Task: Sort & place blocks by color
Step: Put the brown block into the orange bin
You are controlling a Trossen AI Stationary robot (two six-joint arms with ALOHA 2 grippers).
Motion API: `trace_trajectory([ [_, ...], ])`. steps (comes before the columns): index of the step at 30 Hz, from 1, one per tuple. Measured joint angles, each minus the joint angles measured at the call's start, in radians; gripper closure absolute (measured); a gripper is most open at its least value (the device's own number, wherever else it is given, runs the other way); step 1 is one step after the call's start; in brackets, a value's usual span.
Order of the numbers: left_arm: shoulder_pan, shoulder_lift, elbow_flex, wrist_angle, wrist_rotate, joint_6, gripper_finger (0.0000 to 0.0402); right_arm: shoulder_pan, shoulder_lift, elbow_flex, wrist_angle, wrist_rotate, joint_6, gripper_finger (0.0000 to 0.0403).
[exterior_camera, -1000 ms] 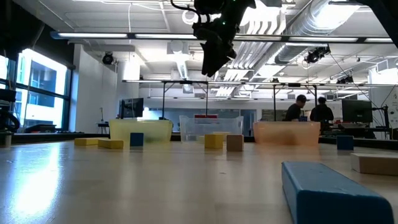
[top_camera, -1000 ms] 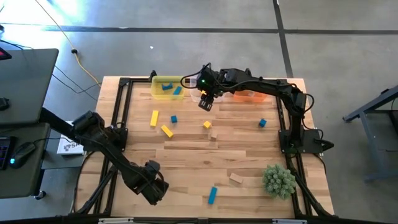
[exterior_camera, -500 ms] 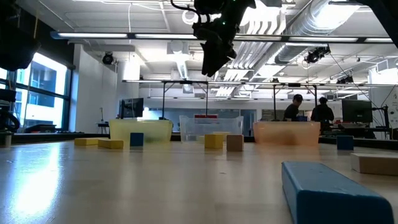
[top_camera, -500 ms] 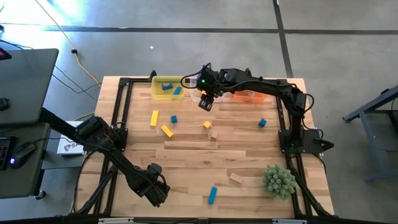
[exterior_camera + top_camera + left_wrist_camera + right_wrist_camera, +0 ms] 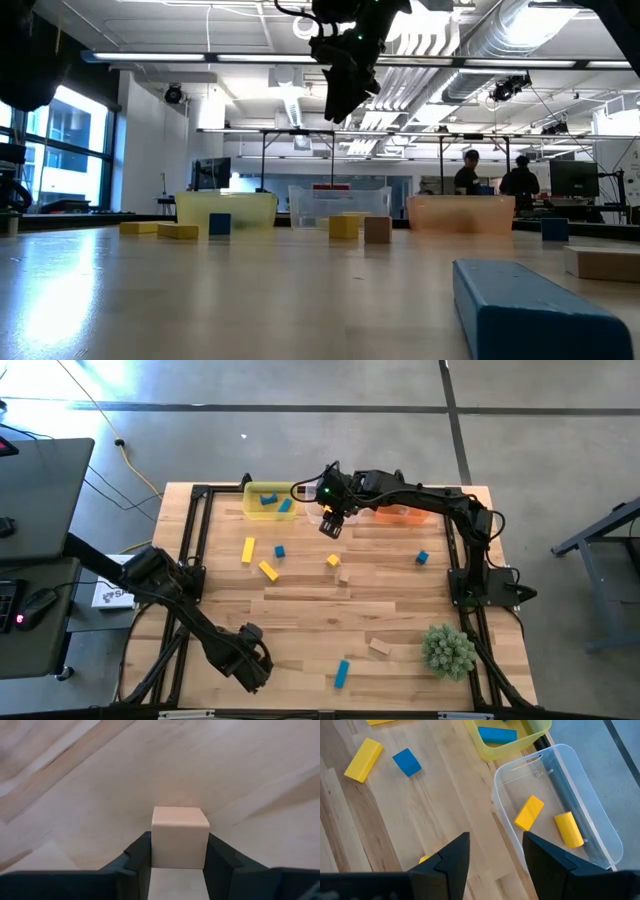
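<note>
Left wrist view shows the left gripper (image 5: 179,865) seemingly closed on a plain tan wooden cube (image 5: 180,837), while many small coloured wooden blocks (image 5: 268,570) remain unsorted.

One camera looks straight down from high up and sees the whole table (image 5: 300,590). One sits low on the table top, looking flat across into the room. Each wrist camera looks close down. High and low cameras both see the yellow bin (image 5: 268,499).
</note>
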Motion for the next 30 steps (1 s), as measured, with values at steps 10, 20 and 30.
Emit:
trace_trajectory([
  [10,0.055,-0.182,0.0,-0.014,-0.231,0.039,0.0292,-0.001,0.0,0.0,0.006,-0.107,-0.035,0.0231],
  [20,0.219,-0.4,0.0,-0.113,-0.355,0.309,0.0292,-0.001,0.0,0.0,0.034,-0.228,-0.138,0.0231],
  [30,0.514,-0.569,0.0,-0.107,-0.401,0.76,0.0292,0.0,0.0,0.0,0.081,-0.218,-0.166,0.0231],
])
